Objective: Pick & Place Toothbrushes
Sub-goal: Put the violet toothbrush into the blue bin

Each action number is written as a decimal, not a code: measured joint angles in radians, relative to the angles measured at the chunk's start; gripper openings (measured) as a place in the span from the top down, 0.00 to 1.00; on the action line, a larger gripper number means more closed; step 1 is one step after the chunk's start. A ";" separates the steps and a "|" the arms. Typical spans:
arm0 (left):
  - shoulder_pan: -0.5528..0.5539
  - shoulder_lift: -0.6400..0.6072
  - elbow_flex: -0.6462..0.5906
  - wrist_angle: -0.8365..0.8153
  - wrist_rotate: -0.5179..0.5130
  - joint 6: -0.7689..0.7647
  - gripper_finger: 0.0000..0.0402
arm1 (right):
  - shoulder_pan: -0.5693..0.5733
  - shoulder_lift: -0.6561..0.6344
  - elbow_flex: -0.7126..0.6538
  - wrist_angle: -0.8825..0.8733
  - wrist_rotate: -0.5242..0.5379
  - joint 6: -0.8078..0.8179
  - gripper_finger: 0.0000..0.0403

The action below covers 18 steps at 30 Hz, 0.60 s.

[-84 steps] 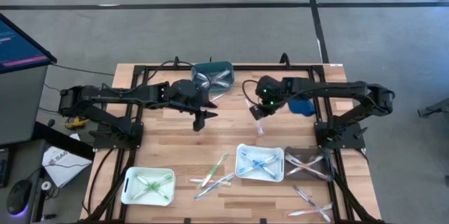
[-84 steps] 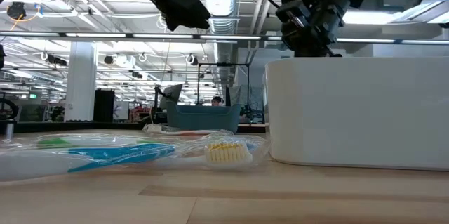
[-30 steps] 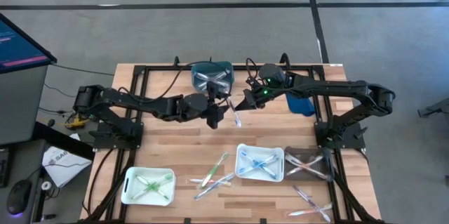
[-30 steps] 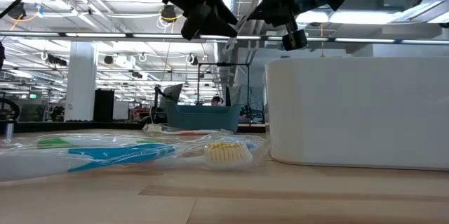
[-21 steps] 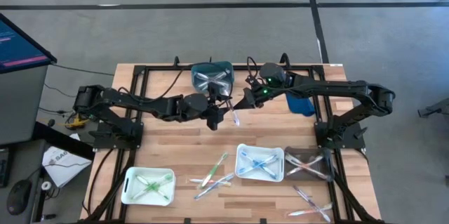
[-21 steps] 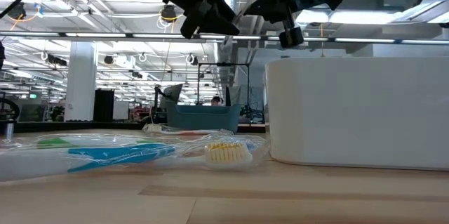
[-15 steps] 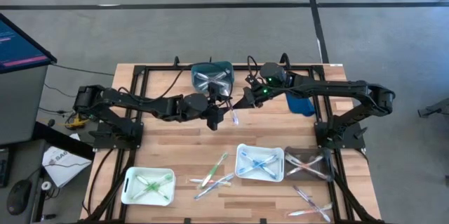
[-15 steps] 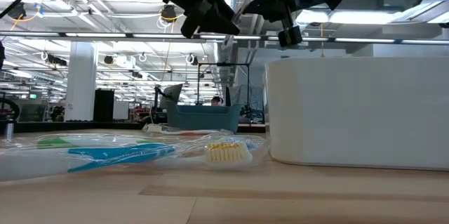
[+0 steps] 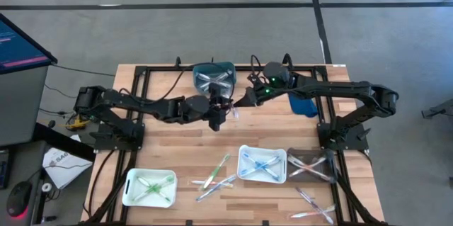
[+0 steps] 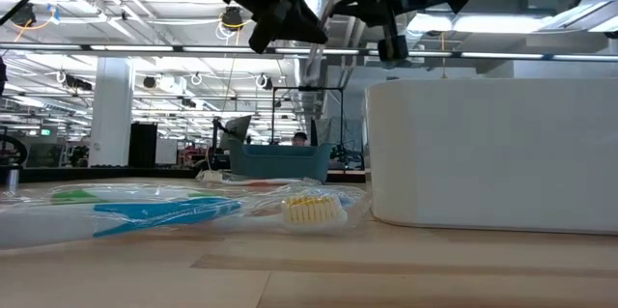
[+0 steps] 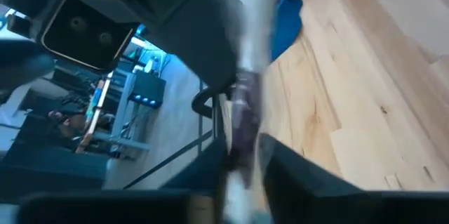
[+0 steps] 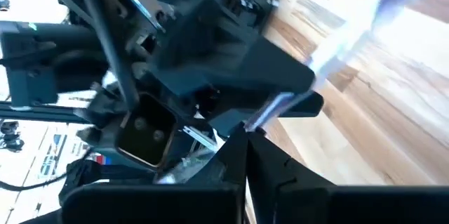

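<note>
Toothbrush (image 9: 234, 111) pinched between shut right gripper (image 9: 243, 103) and left gripper (image 9: 225, 110), left jaws' closure indiscernible.

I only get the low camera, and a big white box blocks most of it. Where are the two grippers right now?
Observer: From above, the left gripper and the right gripper meet tip to tip over the bare table, just in front of a teal bin.
Operator: Is one of them holding a toothbrush?
Observer: Yes. The right wrist camera shows the right gripper shut on a wrapped toothbrush, with the left gripper close beside it.
Operator: Any tray I can't see?
Observer: A white tray holding green toothbrushes sits near the front edge on the left arm's side.
</note>
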 joint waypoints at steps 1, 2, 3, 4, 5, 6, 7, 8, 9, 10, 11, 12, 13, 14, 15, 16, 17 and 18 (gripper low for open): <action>-0.006 0.000 0.000 -0.002 -0.015 0.000 0.87 | -0.001 0.000 0.000 0.007 0.000 -0.003 1.00; -0.012 0.000 0.000 -0.005 -0.028 -0.001 0.93 | -0.001 0.000 0.000 0.012 0.000 -0.007 0.99; -0.018 0.000 0.000 -0.007 -0.037 -0.002 0.95 | -0.001 0.000 -0.001 0.020 0.000 -0.012 0.98; -0.025 0.000 0.000 -0.008 -0.043 -0.001 0.96 | -0.002 0.000 -0.001 0.033 0.000 -0.014 0.97; -0.033 -0.002 0.000 -0.009 -0.051 -0.001 0.96 | -0.003 0.000 -0.001 0.047 0.000 -0.021 0.95; -0.044 -0.004 0.000 -0.013 -0.056 -0.002 0.96 | -0.003 0.000 -0.001 0.061 0.000 -0.033 0.93; -0.053 -0.006 0.000 -0.013 -0.057 -0.002 0.96 | -0.003 0.000 -0.001 0.074 0.000 -0.037 0.91; -0.062 -0.006 0.000 -0.016 -0.057 -0.003 0.96 | -0.003 0.000 -0.001 0.084 0.001 -0.037 0.89; -0.071 -0.006 0.000 -0.027 -0.057 -0.005 0.96 | -0.004 0.000 -0.001 0.095 0.001 -0.037 0.86; -0.079 -0.006 0.000 -0.042 -0.056 -0.015 0.96 | -0.006 0.000 -0.001 0.104 0.002 -0.038 0.84; -0.086 -0.006 0.000 -0.052 -0.057 -0.032 0.96 | -0.008 0.000 -0.001 0.111 0.002 -0.039 0.82; -0.093 -0.006 0.000 -0.061 -0.057 -0.054 0.96 | -0.012 0.000 -0.001 0.115 0.003 -0.040 0.80; -0.098 -0.006 0.000 -0.074 -0.057 -0.076 0.96 | -0.016 0.000 -0.001 0.115 0.003 -0.040 0.78; -0.102 -0.006 0.000 -0.093 -0.057 -0.097 0.96 | -0.021 0.000 -0.001 0.114 0.003 -0.040 0.76; -0.106 -0.006 0.000 -0.110 -0.058 -0.121 0.96 | -0.027 0.000 -0.001 0.114 0.003 -0.040 0.74; -0.109 -0.007 0.000 -0.123 -0.058 -0.147 0.96 | -0.034 0.000 -0.001 0.114 0.003 -0.040 0.72; -0.111 -0.016 0.000 -0.139 -0.057 -0.176 0.96 | -0.043 0.000 -0.001 0.114 0.003 -0.040 0.69; -0.112 -0.028 0.000 -0.158 -0.058 -0.209 0.96 | -0.052 0.000 -0.001 0.114 0.003 -0.040 0.67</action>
